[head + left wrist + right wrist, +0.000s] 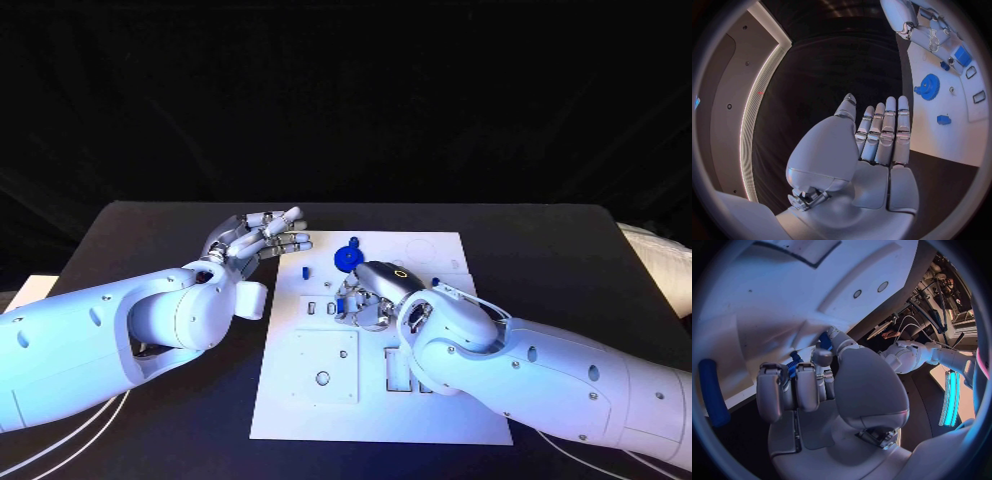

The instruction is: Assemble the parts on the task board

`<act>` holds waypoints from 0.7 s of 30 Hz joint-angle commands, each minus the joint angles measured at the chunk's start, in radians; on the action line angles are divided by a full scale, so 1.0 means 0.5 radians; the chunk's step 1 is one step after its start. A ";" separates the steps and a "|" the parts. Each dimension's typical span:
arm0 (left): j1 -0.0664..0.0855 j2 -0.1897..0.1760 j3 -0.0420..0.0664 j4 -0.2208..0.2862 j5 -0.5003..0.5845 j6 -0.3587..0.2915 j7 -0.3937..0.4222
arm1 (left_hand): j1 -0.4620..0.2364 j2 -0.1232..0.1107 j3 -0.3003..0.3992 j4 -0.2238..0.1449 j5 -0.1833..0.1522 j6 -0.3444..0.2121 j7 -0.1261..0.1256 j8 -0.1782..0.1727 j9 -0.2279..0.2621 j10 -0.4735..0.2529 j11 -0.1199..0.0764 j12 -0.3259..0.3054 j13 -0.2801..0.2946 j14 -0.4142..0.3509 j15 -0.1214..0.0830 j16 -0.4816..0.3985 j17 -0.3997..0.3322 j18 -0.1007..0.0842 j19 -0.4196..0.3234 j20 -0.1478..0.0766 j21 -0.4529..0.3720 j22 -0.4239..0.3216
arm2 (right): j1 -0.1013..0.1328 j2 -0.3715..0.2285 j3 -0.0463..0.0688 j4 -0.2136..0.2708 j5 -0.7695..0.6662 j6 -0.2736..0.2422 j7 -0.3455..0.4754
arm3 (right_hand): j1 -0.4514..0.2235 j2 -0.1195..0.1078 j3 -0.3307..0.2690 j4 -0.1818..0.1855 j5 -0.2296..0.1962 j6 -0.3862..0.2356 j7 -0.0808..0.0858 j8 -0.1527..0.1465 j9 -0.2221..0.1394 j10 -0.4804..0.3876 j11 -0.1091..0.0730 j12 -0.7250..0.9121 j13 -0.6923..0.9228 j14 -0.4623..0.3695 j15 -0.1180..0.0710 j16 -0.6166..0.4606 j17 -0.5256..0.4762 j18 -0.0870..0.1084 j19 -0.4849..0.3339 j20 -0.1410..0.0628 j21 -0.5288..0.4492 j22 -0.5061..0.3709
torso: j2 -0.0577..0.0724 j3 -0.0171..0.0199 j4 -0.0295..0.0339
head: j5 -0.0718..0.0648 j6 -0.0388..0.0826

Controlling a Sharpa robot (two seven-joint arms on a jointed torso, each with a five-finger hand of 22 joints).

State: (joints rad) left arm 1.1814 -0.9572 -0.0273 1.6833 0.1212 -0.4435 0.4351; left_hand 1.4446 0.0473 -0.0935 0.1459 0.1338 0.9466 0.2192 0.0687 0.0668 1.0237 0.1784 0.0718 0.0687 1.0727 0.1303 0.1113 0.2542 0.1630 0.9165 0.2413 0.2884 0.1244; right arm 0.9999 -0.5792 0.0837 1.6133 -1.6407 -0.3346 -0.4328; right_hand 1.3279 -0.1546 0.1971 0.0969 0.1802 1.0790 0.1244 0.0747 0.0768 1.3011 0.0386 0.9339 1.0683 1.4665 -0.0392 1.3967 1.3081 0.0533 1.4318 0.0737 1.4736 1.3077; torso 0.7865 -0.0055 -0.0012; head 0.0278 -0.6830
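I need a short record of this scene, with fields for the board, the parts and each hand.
board: white task board on the black table
parts: blue gear and a small blue piece lie on the board's far end
left hand: open, fingers straight, raised beside the board, holds nothing
right hand: on the board's middle, fingers curled around a small blue part

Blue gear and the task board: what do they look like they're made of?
Blue gear: likely moulded or printed plastic; uniform matte blue, crisp teeth, no metallic glint.
Task board: looks like white matte plastic or painted sheet; flat, even, cut recesses, no glare. Cannot say which.
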 commanded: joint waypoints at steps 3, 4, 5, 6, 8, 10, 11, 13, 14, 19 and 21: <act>0.001 0.002 0.001 0.005 0.004 0.044 0.004 | 0.003 0.013 0.005 -0.011 -0.007 -0.001 0.000 -0.003 -0.002 -0.005 -0.007 -0.005 -0.003 -0.014 0.006 -0.012 0.001 0.037 -0.013 0.002 0.004 -0.003 | -0.011 -0.001 -0.007 -0.008 -0.021 -0.090 -0.012 | -0.039 -0.017 -0.072 0.027 -0.018 -0.072 0.009 -0.021 -0.010 -0.094 0.008 -0.152 -0.116 0.098 0.018 -0.032 -0.008 0.000 -0.033 0.012 -0.024 0.073 | 0.000 -0.0009 0.000 | -0.004 0.003; 0.001 0.002 0.001 0.005 0.004 0.044 0.005 | 0.003 0.013 0.005 -0.011 -0.007 -0.001 0.000 -0.003 -0.002 -0.005 -0.007 -0.005 -0.003 -0.014 0.006 -0.012 0.001 0.037 -0.013 0.002 0.004 -0.003 | -0.012 -0.001 -0.008 -0.006 -0.021 -0.110 -0.006 | -0.039 -0.018 -0.089 0.034 -0.028 -0.084 0.012 -0.021 -0.011 -0.107 0.010 -0.170 -0.131 0.096 0.020 -0.038 -0.014 0.001 -0.037 0.014 -0.028 0.068 | 0.000 -0.0008 0.001 | -0.006 0.005; 0.001 0.002 0.001 0.006 0.004 0.045 0.007 | 0.003 0.013 0.005 -0.011 -0.007 -0.001 0.000 -0.003 -0.002 -0.005 -0.007 -0.005 -0.003 -0.014 0.006 -0.012 0.001 0.037 -0.013 0.002 0.004 -0.003 | -0.012 -0.002 -0.008 -0.004 -0.021 -0.128 0.000 | -0.038 -0.017 -0.101 0.039 -0.034 -0.092 0.013 -0.020 -0.011 -0.114 0.012 -0.181 -0.141 0.095 0.022 -0.042 -0.018 0.001 -0.038 0.015 -0.029 0.066 | 0.000 -0.0006 0.001 | -0.007 0.006; 0.001 0.002 0.001 0.006 0.004 0.046 0.008 | 0.001 0.013 0.005 -0.010 -0.007 -0.002 0.001 -0.004 -0.003 -0.006 -0.007 -0.005 -0.003 -0.014 0.007 -0.012 0.001 0.037 -0.014 0.002 0.004 -0.003 | -0.014 -0.003 -0.008 0.000 -0.021 -0.157 0.009 | -0.034 -0.015 -0.119 0.046 -0.040 -0.101 0.016 -0.018 -0.011 -0.121 0.013 -0.188 -0.148 0.094 0.024 -0.047 -0.023 0.003 -0.041 0.017 -0.032 0.061 | 0.001 -0.0006 0.002 | -0.007 0.006; 0.001 0.003 0.001 0.005 0.004 0.048 0.010 | 0.001 0.013 0.005 -0.010 -0.007 -0.002 0.001 -0.004 -0.003 -0.006 -0.007 -0.005 -0.003 -0.014 0.007 -0.012 0.001 0.037 -0.014 0.002 0.004 -0.003 | -0.017 -0.006 -0.008 0.011 -0.021 -0.203 0.022 | -0.030 -0.013 -0.138 0.054 -0.043 -0.111 0.018 -0.017 -0.012 -0.128 0.016 -0.195 -0.156 0.093 0.026 -0.052 -0.028 0.003 -0.043 0.019 -0.035 0.058 | 0.001 0.0002 0.001 | -0.009 0.006; 0.001 0.004 0.001 0.004 0.004 0.050 0.011 | 0.000 0.013 0.005 -0.010 -0.007 -0.001 0.001 -0.004 -0.002 -0.006 -0.007 -0.005 -0.003 -0.014 0.007 -0.012 0.001 0.037 -0.014 0.002 0.005 -0.003 | -0.024 -0.017 -0.007 0.038 -0.021 -0.263 0.040 | -0.024 -0.010 -0.158 0.062 -0.046 -0.118 0.020 -0.015 -0.012 -0.132 0.018 -0.195 -0.160 0.092 0.027 -0.059 -0.034 0.005 -0.049 0.021 -0.040 0.048 | 0.000 0.0013 0.002 | -0.009 0.009; 0.001 0.004 0.001 0.003 0.004 0.051 0.011 | -0.002 0.013 0.004 -0.010 -0.008 -0.001 0.002 -0.003 -0.002 -0.005 -0.007 -0.005 -0.003 -0.011 0.006 -0.010 0.002 0.038 -0.012 0.002 0.005 -0.003 | -0.028 -0.024 -0.006 0.056 -0.021 -0.293 0.050 | -0.020 -0.009 -0.168 0.067 -0.046 -0.123 0.021 -0.015 -0.012 -0.133 0.019 -0.193 -0.160 0.091 0.028 -0.061 -0.037 0.006 -0.050 0.022 -0.042 0.046 | 0.000 0.0016 0.002 | -0.009 0.008; 0.001 0.006 0.001 0.001 0.003 0.053 0.008 | -0.006 0.012 0.004 -0.011 -0.008 0.002 0.002 -0.002 -0.002 -0.003 -0.008 -0.004 -0.002 0.003 0.003 -0.002 0.006 0.039 -0.005 0.000 0.011 -0.001 | -0.036 -0.042 0.002 0.098 -0.020 -0.354 0.075 | -0.009 -0.005 -0.192 0.078 -0.043 -0.133 0.023 -0.013 -0.013 -0.135 0.021 -0.190 -0.162 0.090 0.030 -0.066 -0.041 0.007 -0.052 0.024 -0.045 0.042 | 0.000 0.0027 0.004 | -0.010 0.008; 0.001 0.007 0.001 -0.001 0.001 0.053 0.004 | -0.008 0.011 0.004 -0.013 -0.008 0.003 0.001 -0.002 -0.002 -0.002 -0.010 -0.003 -0.002 0.017 -0.001 0.007 0.010 0.040 0.003 -0.002 0.017 0.002 | -0.040 -0.054 0.010 0.121 -0.016 -0.382 0.092 | -0.008 -0.005 -0.194 0.079 -0.042 -0.133 0.023 -0.013 -0.013 -0.135 0.021 -0.189 -0.162 0.090 0.030 -0.067 -0.042 0.007 -0.052 0.024 -0.045 0.042 | 0.000 0.0028 0.003 | -0.010 0.008; 0.001 0.008 0.001 -0.012 -0.067 0.057 -0.059 | -0.027 0.011 0.007 -0.022 -0.007 0.039 -0.019 0.008 0.002 0.046 -0.040 0.012 0.003 0.220 -0.061 0.144 0.094 0.041 0.151 -0.060 0.130 0.054 | -0.049 -0.158 0.080 0.263 0.088 -0.468 0.278 | 0.018 -0.001 -0.253 0.109 -0.038 -0.160 0.028 -0.013 -0.015 -0.118 0.026 -0.145 -0.139 0.092 0.033 -0.069 -0.039 0.006 -0.048 0.027 -0.046 0.044 | -0.003 0.0009 0.000 | -0.006 0.013; 0.001 0.004 0.001 -0.016 -0.142 0.084 -0.120 | -0.034 0.010 0.006 -0.021 -0.010 0.100 -0.038 0.035 0.013 0.183 -0.080 0.076 0.030 0.356 -0.104 0.245 0.152 0.046 0.229 -0.095 0.196 0.088 | -0.046 -0.226 0.113 0.324 0.231 -0.453 0.412 | 0.041 0.012 -0.269 0.121 -0.009 -0.162 0.029 -0.009 -0.014 -0.107 0.025 -0.115 -0.120 0.091 0.034 -0.074 -0.044 0.008 -0.053 0.029 -0.050 0.037 | -0.007 0.0004 -0.002 | -0.003 0.014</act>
State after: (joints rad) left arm 1.1815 -0.9552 -0.0273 1.6749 0.1065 -0.4365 0.4160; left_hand 1.4379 0.0539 -0.0913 0.1407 0.1338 0.9910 0.2012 0.0824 0.0709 1.1024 0.1425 0.1031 0.0808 1.2380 0.0822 0.2248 0.3253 0.1737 1.0236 0.1970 0.3804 0.1653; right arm 0.9769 -0.6807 0.1383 1.7601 -1.6120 -0.5138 -0.3517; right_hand 1.3421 -0.1462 0.0688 0.1588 0.1725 1.0026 0.1401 0.0690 0.0697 1.2410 0.0532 0.8727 1.0059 1.4664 -0.0321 1.3635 1.2868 0.0533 1.4123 0.0861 1.4519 1.3076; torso 0.7853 -0.0047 -0.0006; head 0.0243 -0.6767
